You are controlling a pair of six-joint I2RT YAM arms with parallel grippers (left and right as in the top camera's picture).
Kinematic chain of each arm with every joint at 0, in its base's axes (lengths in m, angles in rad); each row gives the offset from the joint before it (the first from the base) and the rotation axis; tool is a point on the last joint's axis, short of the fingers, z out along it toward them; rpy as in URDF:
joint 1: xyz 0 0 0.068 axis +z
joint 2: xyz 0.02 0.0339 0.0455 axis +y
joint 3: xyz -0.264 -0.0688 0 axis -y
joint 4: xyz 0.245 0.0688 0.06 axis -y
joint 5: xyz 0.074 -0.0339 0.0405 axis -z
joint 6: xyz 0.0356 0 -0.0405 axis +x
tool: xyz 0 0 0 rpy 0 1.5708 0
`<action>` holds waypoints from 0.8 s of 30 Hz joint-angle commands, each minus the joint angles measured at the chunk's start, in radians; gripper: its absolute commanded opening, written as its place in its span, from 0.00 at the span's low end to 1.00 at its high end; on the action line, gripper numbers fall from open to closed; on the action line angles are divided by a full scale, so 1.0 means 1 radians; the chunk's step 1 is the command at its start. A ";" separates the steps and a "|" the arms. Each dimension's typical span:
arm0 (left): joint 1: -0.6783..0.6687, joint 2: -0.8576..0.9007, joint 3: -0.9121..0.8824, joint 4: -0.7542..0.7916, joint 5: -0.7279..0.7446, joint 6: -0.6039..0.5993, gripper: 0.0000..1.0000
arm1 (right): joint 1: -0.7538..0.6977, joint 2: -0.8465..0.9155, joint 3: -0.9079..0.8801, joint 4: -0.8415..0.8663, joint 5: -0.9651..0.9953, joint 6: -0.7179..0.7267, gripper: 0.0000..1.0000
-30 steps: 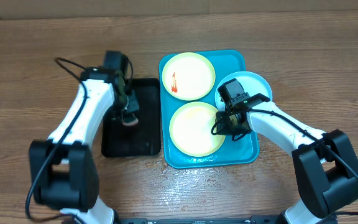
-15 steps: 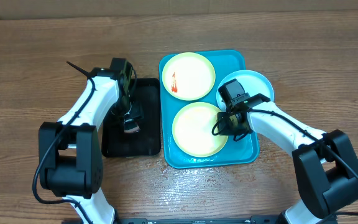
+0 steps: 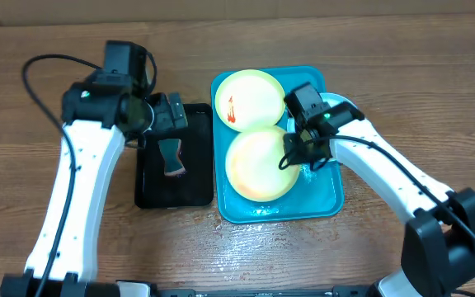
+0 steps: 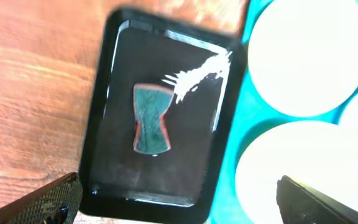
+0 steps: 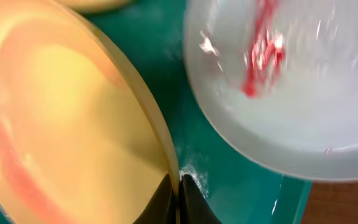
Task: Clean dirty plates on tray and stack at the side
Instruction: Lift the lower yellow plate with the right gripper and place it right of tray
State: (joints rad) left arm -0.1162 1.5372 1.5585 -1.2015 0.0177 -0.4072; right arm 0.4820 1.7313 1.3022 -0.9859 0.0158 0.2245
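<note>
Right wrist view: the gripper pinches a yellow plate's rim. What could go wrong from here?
The right gripper holds the pale yellow-green round plastic plate only by a thin pinch on its rim; over the wet-looking turquoise plastic tray it may slip. The red-smeared light blue round plate lies close beside it and could get knocked.

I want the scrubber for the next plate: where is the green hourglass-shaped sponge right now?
In the overhead view, the sponge lies in the middle of the small black tray on the robot's left side, directly left of the turquoise tray.
</note>
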 commanded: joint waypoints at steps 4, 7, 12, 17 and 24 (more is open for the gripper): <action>0.000 -0.115 0.051 -0.003 0.002 0.025 1.00 | 0.099 -0.048 0.172 0.068 0.013 -0.151 0.04; 0.000 -0.158 0.064 -0.003 0.002 0.026 1.00 | 0.156 -0.046 0.175 0.170 0.015 -0.151 0.04; 0.000 -0.215 0.068 -0.007 -0.008 0.027 1.00 | 0.251 0.002 0.175 0.302 0.113 -0.145 0.04; 0.000 -0.221 0.068 -0.043 -0.036 0.026 1.00 | 0.311 0.080 0.175 0.373 0.259 -0.079 0.04; 0.000 -0.200 0.066 -0.108 -0.078 0.027 1.00 | 0.438 0.079 0.179 0.404 0.625 -0.060 0.04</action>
State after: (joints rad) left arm -0.1158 1.3262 1.6062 -1.3087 -0.0246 -0.4072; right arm 0.8650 1.8336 1.4551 -0.5907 0.4389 0.1444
